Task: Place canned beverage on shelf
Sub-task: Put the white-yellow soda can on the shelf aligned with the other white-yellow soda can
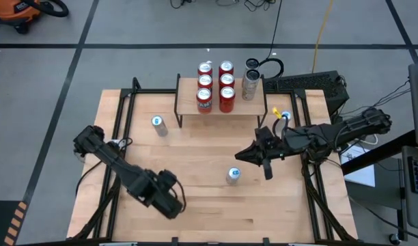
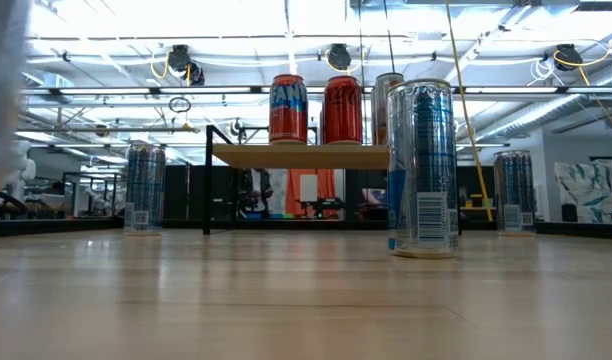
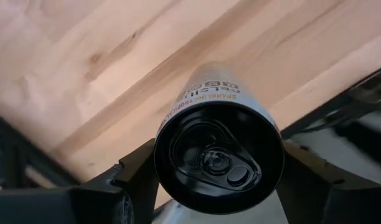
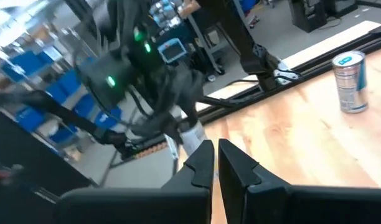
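so the left gripper (image 3: 218,180) has its fingers snug on both sides of 1 black-topped can (image 3: 218,155) at the table's front-left, right gripper (image 4: 215,163) pressed together and idle, next it needs lifting toward the shelf (image 1: 219,106), which already holds 8.

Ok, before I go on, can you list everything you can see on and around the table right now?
shelf: one, light wood top on black legs, far middle of the table
red cans: six as far as I can count, on the shelf
dark-topped cans: two, silvery, right end of the shelf
blue-and-silver cans: three, standing loose on the table; one left of the shelf, one near the middle, one right of the shelf
black-topped can: one, light body, gripped in the left hand
table: one, light wood
left hand: near left, closed on the black-topped can
right hand: shut, empty, over the table's right side
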You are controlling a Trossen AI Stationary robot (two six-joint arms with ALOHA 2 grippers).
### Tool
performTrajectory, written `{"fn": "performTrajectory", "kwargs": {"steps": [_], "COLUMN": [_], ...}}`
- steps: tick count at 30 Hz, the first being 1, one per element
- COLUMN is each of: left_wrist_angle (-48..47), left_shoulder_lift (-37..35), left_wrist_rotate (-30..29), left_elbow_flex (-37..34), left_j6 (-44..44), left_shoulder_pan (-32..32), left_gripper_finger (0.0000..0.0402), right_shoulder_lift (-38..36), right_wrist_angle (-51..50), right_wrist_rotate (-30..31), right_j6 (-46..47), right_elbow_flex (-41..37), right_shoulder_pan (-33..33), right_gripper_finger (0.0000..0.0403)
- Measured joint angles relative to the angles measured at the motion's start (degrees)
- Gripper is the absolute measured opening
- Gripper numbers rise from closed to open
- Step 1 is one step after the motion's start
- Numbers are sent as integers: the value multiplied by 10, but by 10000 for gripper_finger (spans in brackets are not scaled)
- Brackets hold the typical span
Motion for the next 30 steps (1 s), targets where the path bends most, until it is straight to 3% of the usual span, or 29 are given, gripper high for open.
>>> {"fn": "performTrajectory", "kwargs": {"steps": [11, 18, 23, 30], "left_wrist_angle": [76, 156, 164, 195], "left_shoulder_lift": [-36, -37, -37, -37], "left_wrist_rotate": [-98, -130, -133, -189], "left_elbow_flex": [116, 140, 140, 140], "left_j6": [-34, -46, -61, -64], "left_shoulder_pan": [92, 134, 151, 173], "left_gripper_finger": [250, 250, 250, 250], "right_shoulder_lift": [92, 126, 114, 112], "right_wrist_angle": [-270, -302, -302, -303], "right_wrist_rotate": [69, 65, 39, 38], "right_j6": [-93, -170, -170, -206], "right_elbow_flex": [171, 203, 205, 205], "right_shoulder_pan": [23, 28, 27, 39], "right_gripper_finger": [2, 20, 96, 261]}}
